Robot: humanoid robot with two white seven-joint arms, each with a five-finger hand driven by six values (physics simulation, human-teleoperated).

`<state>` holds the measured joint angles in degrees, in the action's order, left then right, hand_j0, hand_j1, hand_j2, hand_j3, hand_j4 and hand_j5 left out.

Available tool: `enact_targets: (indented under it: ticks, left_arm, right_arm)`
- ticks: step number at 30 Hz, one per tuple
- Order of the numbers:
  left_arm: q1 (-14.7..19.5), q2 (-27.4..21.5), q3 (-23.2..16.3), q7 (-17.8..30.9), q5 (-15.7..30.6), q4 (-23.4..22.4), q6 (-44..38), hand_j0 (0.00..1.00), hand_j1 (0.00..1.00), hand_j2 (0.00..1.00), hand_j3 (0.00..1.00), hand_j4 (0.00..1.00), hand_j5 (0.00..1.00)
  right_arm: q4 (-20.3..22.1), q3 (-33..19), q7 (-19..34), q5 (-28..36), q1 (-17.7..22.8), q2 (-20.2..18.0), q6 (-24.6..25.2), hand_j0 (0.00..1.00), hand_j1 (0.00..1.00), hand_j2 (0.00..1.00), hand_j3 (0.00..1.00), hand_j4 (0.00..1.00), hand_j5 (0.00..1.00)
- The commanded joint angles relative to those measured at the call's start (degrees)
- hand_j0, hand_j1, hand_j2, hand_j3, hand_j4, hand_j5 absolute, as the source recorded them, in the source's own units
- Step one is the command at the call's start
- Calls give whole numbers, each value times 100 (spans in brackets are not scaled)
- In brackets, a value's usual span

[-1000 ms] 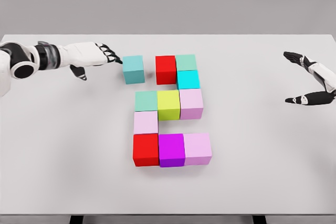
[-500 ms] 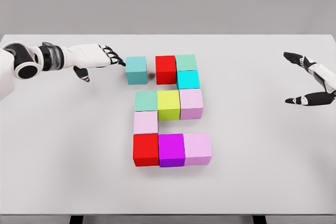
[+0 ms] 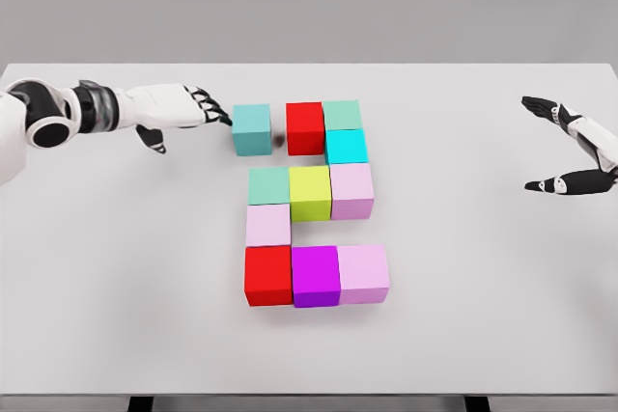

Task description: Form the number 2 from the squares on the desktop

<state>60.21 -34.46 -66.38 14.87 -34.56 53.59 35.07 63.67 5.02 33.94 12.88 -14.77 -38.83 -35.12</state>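
Teal cube [image 3: 251, 129] sits top-left of the figure, small gap to red cube [image 3: 305, 127]; rest of the 2 assembled on bench [image 3: 483, 267]. L hand [image 3: 179, 106] fingers extended, tips at cube's left face, holding nothing. R hand [image 3: 579, 151] open, idle far right. Risk: off-centre push rotates cube, or overshoot shunts red cube

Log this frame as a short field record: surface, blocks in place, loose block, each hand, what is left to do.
surface: white table
blocks in place: ten cubes forming most of a 2, top row starting at the red cube
loose block: teal cube, left of the red cube with a gap between
left hand: fingers extended, fingertips at the teal cube's left face
right hand: open, holding nothing, at the right edge
remaining: close the gap to finish the top row
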Motion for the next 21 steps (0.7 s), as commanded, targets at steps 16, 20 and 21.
enact_targets:
  ticks: [16, 20, 21]
  left_arm:
    - [9, -17, -41, -2, 28, 56, -7, 100, 100, 100, 100, 100, 100]
    - [9, -35, -50, -2, 37, 64, -7, 100, 100, 100, 100, 100, 100]
    - [0, -35, -68, -2, 37, 64, -7, 100, 100, 100, 100, 100, 100]
  right_arm:
    - [5, -1, -2, 48, 0, -10, 12, 100, 100, 100, 100, 100, 100]
    - [5, -1, -2, 48, 0, -2, 12, 100, 100, 100, 100, 100, 100]
    - [5, -1, -2, 48, 0, -2, 12, 100, 100, 100, 100, 100, 100]
